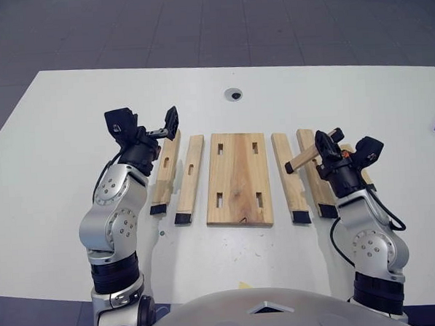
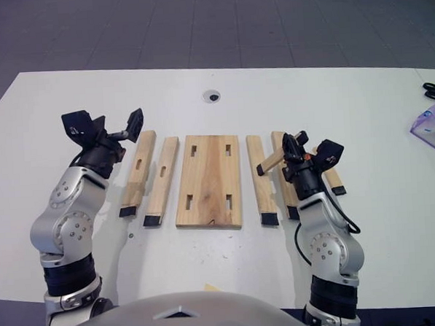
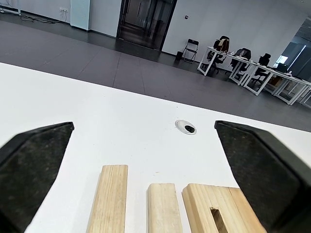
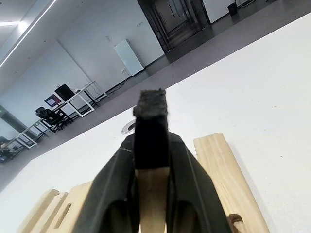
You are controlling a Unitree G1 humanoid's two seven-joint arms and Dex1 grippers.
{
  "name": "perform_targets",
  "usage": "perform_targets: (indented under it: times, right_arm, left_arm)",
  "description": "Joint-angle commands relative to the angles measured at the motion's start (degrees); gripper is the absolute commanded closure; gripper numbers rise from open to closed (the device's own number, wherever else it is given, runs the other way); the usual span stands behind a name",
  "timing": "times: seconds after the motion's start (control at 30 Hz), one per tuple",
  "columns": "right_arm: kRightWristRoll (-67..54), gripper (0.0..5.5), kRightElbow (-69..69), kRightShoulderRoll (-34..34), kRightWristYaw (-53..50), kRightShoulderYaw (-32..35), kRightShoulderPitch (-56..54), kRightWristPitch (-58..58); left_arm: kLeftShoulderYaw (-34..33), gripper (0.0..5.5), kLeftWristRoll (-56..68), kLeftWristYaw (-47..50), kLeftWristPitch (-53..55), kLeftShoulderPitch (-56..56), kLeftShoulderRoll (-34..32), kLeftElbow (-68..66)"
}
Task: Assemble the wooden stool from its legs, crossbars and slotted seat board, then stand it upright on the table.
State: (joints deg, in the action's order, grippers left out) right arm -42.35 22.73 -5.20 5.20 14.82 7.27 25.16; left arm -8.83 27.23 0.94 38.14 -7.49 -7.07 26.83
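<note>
The slotted seat board (image 1: 236, 178) lies flat in the middle of the white table (image 1: 63, 142), with its long side running away from the robot. A left pair of legs (image 1: 189, 179) lies just beside it on one side and a right pair of legs (image 1: 290, 179) on the other, all lined up the same way as the board. The right gripper (image 1: 326, 148) hangs over the right pair and is clamped tight on a short crossbar (image 1: 305, 158). The crossbar is up off the table and lies across the legs, not along them. Its dark end points in toward the board. So the right arm is the near one for the next job, which I think is joining the crossbar to a leg just below it. The left gripper (image 1: 147, 125) hovers above the far end of the left pair, with its fingers spread wide and nothing between them. Its wrist camera looks past two black pads (image 3: 34, 165) at the leg ends and a round cable hole (image 3: 186, 127). The right wrist camera shows the wood squeezed between the fingers up close.
</note>
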Motion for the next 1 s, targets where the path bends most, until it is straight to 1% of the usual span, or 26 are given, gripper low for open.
perform_targets:
  times: [0.03, 0.57, 0.77, 0.83, 0.93, 1.0]
  right_arm:
    - [-0.1, 5.09, -0.1, 0.9, 0.1, 0.7, -0.4, -1.4]
    - [6.6, 5.09, -0.5, -0.8, 1.4, -1.8, 0.5, -2.4]
    - [14.6, 5.09, -2.4, -3.0, 6.4, -6.8, 1.4, -7.9]
    - [17.1, 5.09, -4.9, -3.8, 8.3, -7.6, 3.1, -10.5]
    - [19.2, 5.09, -9.5, -4.5, 10.4, -7.0, 5.7, -13.9]
    - [22.9, 5.09, -12.9, -6.4, 12.5, -7.8, 7.3, -18.7]
  left_arm:
    - [-0.5, 0.10, 1.2, 0.0, 1.2, -0.7, 0.7, 0.5]
    - [-0.2, 0.10, 0.1, -0.3, 1.4, -0.6, 1.1, 0.8]
    - [0.6, 0.10, -0.8, -0.4, 1.0, -0.5, 1.2, 0.9]
    - [0.9, 0.10, -1.1, -0.5, 0.8, -0.6, 1.0, 0.9]
    - [0.8, 0.10, -1.1, -0.6, 0.9, -0.8, 1.0, 0.8]
    - [0.7, 0.10, -1.0, -0.7, 0.9, -0.9, 1.0, 0.8]
